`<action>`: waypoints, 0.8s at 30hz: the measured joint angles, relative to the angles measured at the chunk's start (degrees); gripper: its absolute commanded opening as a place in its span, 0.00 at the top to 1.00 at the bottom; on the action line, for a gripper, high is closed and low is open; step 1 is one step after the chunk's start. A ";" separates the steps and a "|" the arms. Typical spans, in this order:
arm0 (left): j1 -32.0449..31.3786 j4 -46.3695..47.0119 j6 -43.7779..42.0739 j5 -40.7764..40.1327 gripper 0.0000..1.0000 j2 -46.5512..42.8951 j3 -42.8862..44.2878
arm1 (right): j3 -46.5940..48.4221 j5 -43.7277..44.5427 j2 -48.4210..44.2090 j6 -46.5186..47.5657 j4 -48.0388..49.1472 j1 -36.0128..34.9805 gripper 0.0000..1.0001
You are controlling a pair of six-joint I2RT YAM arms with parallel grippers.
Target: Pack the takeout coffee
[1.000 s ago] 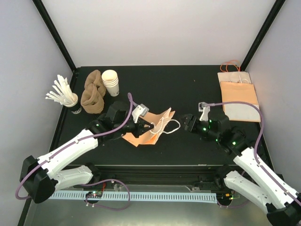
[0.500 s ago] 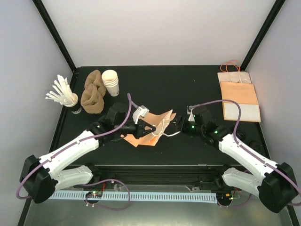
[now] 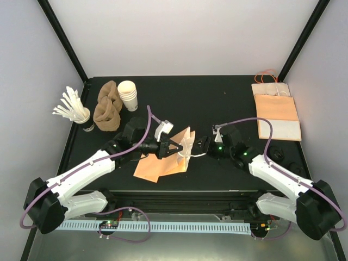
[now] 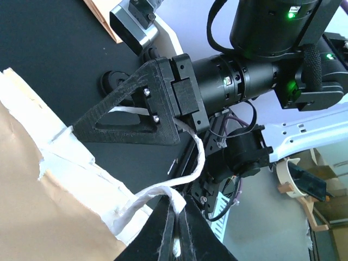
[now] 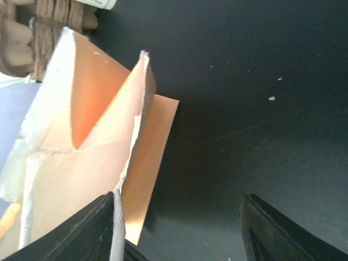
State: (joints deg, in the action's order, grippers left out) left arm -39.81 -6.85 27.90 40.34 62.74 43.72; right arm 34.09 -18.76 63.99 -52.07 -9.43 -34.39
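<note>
The brown paper bag [image 3: 155, 167] [image 4: 49, 212] [image 5: 92, 136] lies at the table's middle, its mouth raised toward the right. My left gripper [image 3: 176, 148] [image 4: 177, 209] is shut on the bag's white cord handle [image 4: 163, 190]. My right gripper [image 3: 202, 145] [image 5: 176, 217] stands open just right of the mouth, and the cord runs along its left finger [image 5: 103, 223]. A small round black lid [image 3: 277, 154], possibly the takeout coffee, sits beside the right forearm. No cup is discernible beneath it.
At the back left stand a stack of lidless white cups [image 3: 128, 95], brown cardboard holders [image 3: 107, 106] and a dark cup of white stirrers [image 3: 80, 115]. Flat spare bags [image 3: 277, 113] lie at the back right.
My right gripper has reached left up to the bag's handle. My left gripper has lifted the handle, so the bag's mouth now stands up and the bag has slid toward the front.
</note>
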 measured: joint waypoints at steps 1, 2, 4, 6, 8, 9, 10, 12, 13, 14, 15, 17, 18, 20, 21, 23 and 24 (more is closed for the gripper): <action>0.00 0.20 0.17 0.11 0.96 0.00 0.00 | -0.35 -0.13 -0.39 -0.42 0.50 0.00 0.37; 0.00 0.48 0.31 0.28 0.96 0.00 -0.07 | -0.92 -0.55 -1.03 -0.92 1.42 0.00 0.37; 0.00 1.03 0.46 0.57 0.96 0.00 -0.24 | -1.60 -1.42 -1.97 -1.97 2.69 -0.02 0.37; 0.00 1.18 0.44 1.05 0.96 0.07 -0.37 | -1.64 -2.47 -2.47 -2.56 3.56 -0.09 0.36; 0.00 1.18 0.35 1.33 0.96 0.46 -0.37 | -0.98 -3.45 -2.64 -2.95 3.89 -0.46 0.36; 0.00 1.14 0.24 1.42 0.96 0.68 -0.37 | -0.90 -3.54 -2.67 -2.95 3.93 -0.68 0.35; 0.00 1.09 0.17 1.49 0.96 0.87 -0.39 | -0.48 -3.85 -2.80 -2.97 3.85 -0.98 0.35; 0.00 1.11 0.11 1.55 0.96 1.05 -0.50 | -0.02 -4.15 -3.23 -3.13 3.87 -1.29 0.35; 0.00 1.14 0.07 1.73 0.96 1.05 -0.61 | 0.17 -4.33 -3.50 -3.21 3.87 -1.36 0.35; 0.00 1.11 0.07 1.81 0.96 1.05 -0.66 | 0.31 -4.37 -3.76 -3.23 3.82 -1.38 0.35; 0.00 1.11 0.04 1.92 0.96 1.05 -0.76 | 0.48 -4.37 -3.93 -3.32 3.80 -1.38 0.34; 0.00 1.09 0.00 2.10 0.96 1.05 -0.92 | 0.63 -4.37 -4.13 -3.37 3.82 -1.38 0.34; 0.00 1.05 -0.02 2.16 0.96 1.05 -0.92 | 0.66 -4.37 -4.22 -3.37 3.74 -1.38 0.34; 0.00 1.03 -0.07 2.40 0.96 1.05 -0.94 | 0.66 -4.31 -4.35 -3.37 3.43 -1.38 0.35; 0.00 1.01 -0.07 2.47 0.95 1.05 -0.94 | 0.68 -4.26 -4.46 -3.37 3.26 -1.38 0.35; 0.00 1.01 -0.09 2.69 0.95 1.03 -1.09 | 0.83 -3.93 -4.59 -3.34 2.62 -1.38 0.38; 0.00 0.96 -0.09 2.80 0.95 1.01 -1.16 | 0.94 -3.76 -4.57 -3.30 2.38 -1.38 0.41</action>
State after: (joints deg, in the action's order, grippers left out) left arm -39.81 -5.89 27.81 43.13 63.75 42.57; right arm 35.03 -22.52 59.42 -55.37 -7.05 -35.77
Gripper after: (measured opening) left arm 0.047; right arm 0.641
